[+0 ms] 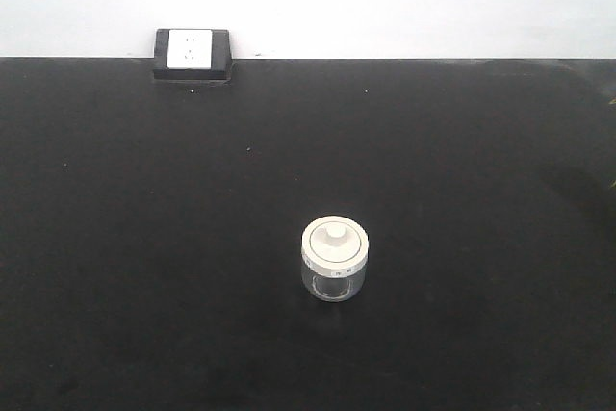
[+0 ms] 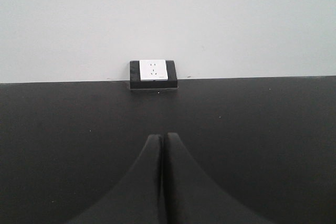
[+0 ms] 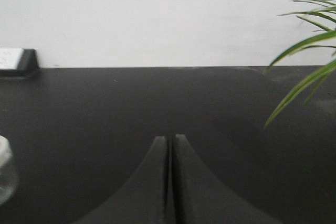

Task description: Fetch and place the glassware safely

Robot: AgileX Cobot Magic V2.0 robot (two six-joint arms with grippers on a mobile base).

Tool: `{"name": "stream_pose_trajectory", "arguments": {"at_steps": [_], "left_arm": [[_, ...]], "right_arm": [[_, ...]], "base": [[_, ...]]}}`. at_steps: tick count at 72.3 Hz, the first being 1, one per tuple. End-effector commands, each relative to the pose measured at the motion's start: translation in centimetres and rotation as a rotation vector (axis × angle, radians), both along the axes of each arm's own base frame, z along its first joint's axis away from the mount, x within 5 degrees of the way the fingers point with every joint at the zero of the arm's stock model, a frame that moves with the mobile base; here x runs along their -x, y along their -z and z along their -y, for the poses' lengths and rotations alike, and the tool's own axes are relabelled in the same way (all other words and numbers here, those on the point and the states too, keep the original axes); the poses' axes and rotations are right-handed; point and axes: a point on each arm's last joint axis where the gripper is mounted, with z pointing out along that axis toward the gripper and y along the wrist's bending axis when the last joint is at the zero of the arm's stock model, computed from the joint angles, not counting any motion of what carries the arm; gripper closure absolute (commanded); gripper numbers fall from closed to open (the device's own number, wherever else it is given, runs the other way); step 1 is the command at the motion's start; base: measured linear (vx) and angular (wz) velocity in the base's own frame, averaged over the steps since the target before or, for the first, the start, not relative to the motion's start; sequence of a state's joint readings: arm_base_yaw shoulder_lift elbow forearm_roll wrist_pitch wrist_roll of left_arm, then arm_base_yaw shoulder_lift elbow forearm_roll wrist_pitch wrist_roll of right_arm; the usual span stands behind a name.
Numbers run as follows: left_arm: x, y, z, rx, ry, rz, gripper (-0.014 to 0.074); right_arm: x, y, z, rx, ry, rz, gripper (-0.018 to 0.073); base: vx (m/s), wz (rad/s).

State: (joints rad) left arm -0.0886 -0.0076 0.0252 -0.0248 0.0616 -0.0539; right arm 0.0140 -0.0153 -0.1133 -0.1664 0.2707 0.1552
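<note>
The glassware, a squat clear jar (image 1: 335,259) with a round off-white knobbed lid, stands upright on the black table (image 1: 144,238) a little right of centre in the front view. Its edge shows at the far left of the right wrist view as the jar (image 3: 4,174). My left gripper (image 2: 163,138) is shut with nothing between its fingers, low over the table and facing the back wall. My right gripper (image 3: 170,138) is shut and empty too, with the jar well off to its left. Neither gripper appears in the front view.
A white-and-black wall socket box (image 1: 192,53) sits at the table's back edge against the white wall; it is also the socket box (image 2: 153,73) straight ahead of the left gripper. Green plant leaves (image 3: 307,51) hang in at the right of the right wrist view.
</note>
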Motion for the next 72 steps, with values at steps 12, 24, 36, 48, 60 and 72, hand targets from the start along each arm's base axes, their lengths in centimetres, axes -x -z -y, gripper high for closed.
{"name": "stream_pose_trajectory", "arguments": {"at_steps": [12, 24, 36, 48, 60, 72], "left_arm": [[0.0, 0.3, 0.0, 0.018, 0.002, 0.056, 0.0603], [0.0, 0.3, 0.0, 0.018, 0.002, 0.056, 0.0603], [0.0, 0.3, 0.0, 0.018, 0.002, 0.056, 0.0603], [0.0, 0.3, 0.0, 0.018, 0.002, 0.056, 0.0603], [0.0, 0.3, 0.0, 0.018, 0.002, 0.056, 0.0603], [0.0, 0.3, 0.0, 0.018, 0.002, 0.056, 0.0603]], "right_arm": [[-0.8, 2.6, -0.3, 0.060, -0.014, 0.156, 0.0567], [-0.8, 2.8, -0.2, 0.048, -0.009, 0.122, 0.0567], [-0.8, 2.8, -0.2, 0.048, -0.009, 0.124, 0.0567], [-0.8, 2.8, -0.2, 0.028, -0.009, 0.126, 0.0567], [-0.8, 2.8, -0.2, 0.007, -0.009, 0.127, 0.0567], [-0.8, 2.8, -0.2, 0.013, -0.009, 0.126, 0.0567]], "base": [[0.00, 0.00], [0.00, 0.00], [0.00, 0.00], [0.00, 0.00], [0.00, 0.00], [0.00, 0.00]]}}
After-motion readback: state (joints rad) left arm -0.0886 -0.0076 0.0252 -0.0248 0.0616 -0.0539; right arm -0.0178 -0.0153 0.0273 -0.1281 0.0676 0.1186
